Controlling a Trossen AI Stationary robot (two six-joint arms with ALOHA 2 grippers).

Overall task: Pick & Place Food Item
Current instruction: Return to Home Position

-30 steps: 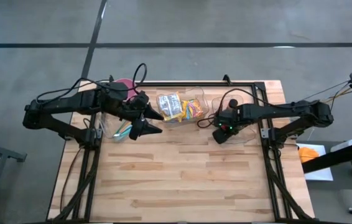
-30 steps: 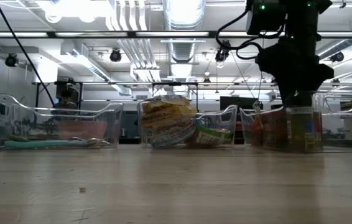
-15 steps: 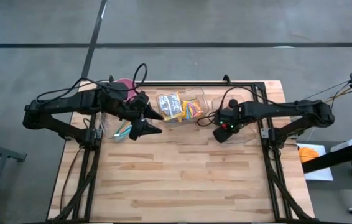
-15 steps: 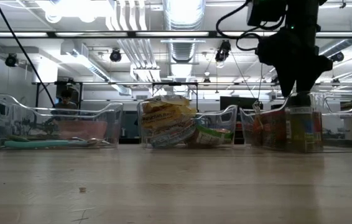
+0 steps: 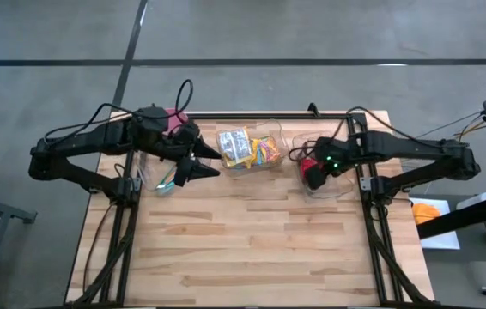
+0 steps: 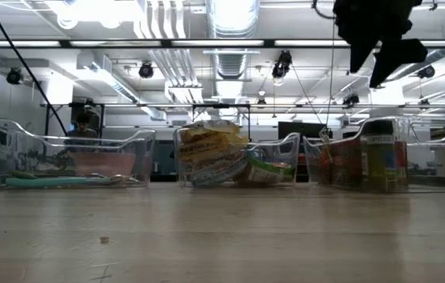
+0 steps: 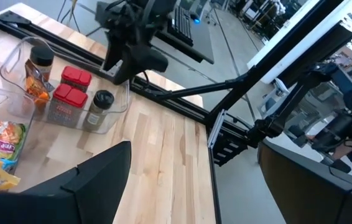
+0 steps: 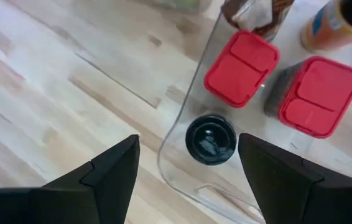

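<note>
The right pincer [image 8: 188, 138] hangs above the right clear bin [image 6: 443, 149], fingers apart and empty, seemingly finished delivering. The seasoning bottle [image 8: 210, 139] stands upright in a corner of that bin beside red-lidded jars [image 8: 241, 68]; it is round, dark and black-capped. The left pincer [image 7: 191, 155], also apart, waits over the counter's [image 5: 252, 240] left side.

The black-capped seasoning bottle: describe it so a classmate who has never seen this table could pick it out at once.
On the wooden table, take the rightmost clear bin in the row. At its end nearest the bare tabletop stands the seasoning bottle, upright. Its cap is round and black, while the two jars beside it have square red lids.
</note>
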